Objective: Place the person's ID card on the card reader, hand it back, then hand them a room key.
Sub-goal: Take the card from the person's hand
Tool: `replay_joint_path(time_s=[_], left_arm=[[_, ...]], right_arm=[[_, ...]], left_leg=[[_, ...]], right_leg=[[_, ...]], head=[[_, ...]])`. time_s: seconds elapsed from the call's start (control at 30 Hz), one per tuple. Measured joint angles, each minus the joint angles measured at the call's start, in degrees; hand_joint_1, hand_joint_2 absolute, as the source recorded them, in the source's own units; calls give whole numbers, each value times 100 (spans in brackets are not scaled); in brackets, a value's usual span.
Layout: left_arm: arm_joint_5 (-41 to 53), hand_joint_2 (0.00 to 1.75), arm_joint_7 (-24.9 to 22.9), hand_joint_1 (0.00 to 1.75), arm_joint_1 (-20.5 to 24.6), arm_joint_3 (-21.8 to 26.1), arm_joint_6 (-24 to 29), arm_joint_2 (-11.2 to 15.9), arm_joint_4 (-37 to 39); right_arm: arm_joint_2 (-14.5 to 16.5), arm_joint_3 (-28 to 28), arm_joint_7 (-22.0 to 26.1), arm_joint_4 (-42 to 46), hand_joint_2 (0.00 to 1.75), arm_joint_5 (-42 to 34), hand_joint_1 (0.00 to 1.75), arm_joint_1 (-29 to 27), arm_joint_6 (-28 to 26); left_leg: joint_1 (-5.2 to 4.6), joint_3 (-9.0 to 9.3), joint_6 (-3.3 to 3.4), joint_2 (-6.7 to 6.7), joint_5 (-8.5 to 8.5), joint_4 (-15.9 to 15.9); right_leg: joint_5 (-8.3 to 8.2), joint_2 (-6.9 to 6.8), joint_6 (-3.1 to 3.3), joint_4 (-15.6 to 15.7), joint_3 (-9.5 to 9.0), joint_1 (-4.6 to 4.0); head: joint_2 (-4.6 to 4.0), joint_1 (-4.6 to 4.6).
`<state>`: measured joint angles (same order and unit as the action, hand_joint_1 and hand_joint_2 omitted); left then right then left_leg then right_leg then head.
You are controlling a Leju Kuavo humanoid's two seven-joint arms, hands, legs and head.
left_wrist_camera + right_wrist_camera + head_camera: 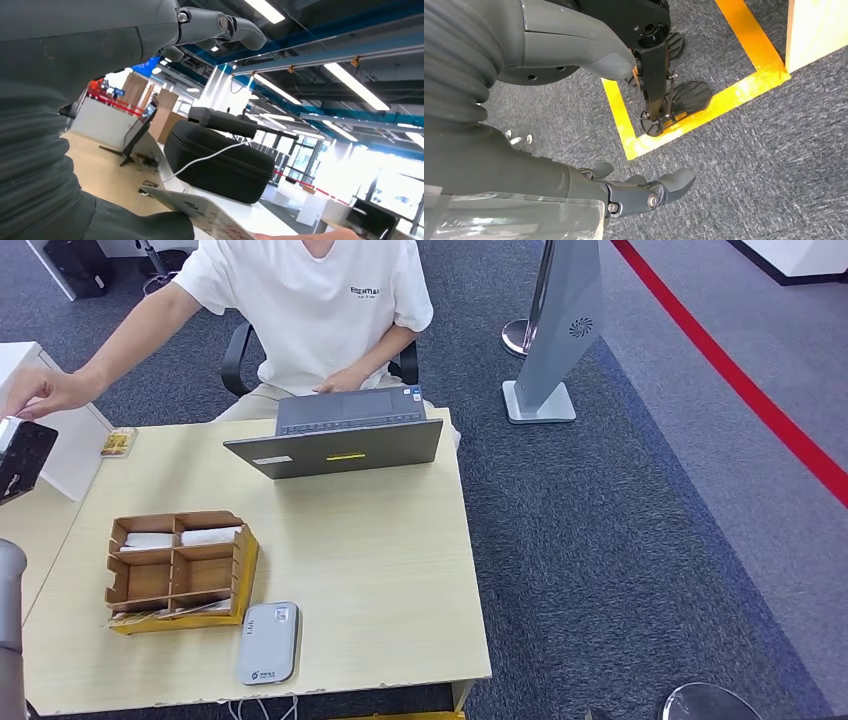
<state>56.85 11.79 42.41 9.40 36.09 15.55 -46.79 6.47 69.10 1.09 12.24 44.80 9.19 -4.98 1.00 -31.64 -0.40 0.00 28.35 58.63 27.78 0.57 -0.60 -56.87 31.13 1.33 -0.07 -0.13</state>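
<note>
The left hand (100, 100) is raised past the table's (400, 570) far left corner, its fingers (225, 25) apart around the ID card (200, 212) that the person's hand (40, 390) reaches toward. The right hand (574, 165) hangs empty, fingers loosely spread. The card reader (268, 642) lies at the near edge.

Matt wood table (400, 570); cardboard organizer (180, 570); glossy card reader (268, 642).
</note>
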Motion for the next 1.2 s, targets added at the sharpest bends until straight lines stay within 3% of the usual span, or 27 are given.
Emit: replay_joint_path(time_s=[0.37,0.83,0.97,1.2], left_arm=[[1078,175,-783,0,1008,-775,-98,476,1427],[1396,175,-1019,1,1363,-1094,-132,653,2043],[1361,175,-1014,175,1376,-1098,-160,658,2090],[1272,175,-909,175,1375,-1144,-198,680,2134]], right_arm=[[0,-102,-100,0,175,90,0,44,2],[0,-117,-143,0,175,125,0,59,2],[0,-116,-143,0,175,129,0,59,2],[0,-115,-140,0,175,129,0,58,1]], left_leg=[[1,-2,-3,3,-2,0],[1,-5,-3,0,-3,0],[1,-5,-3,0,-3,0],[1,-5,-3,0,-3,0]], right_leg=[[-1,5,0,-3,2,0],[-1,4,0,-2,3,0],[-1,4,0,-3,3,0],[-1,5,0,-3,4,0]], head=[[0,-4],[0,-4],[0,-4],[0,-4]])
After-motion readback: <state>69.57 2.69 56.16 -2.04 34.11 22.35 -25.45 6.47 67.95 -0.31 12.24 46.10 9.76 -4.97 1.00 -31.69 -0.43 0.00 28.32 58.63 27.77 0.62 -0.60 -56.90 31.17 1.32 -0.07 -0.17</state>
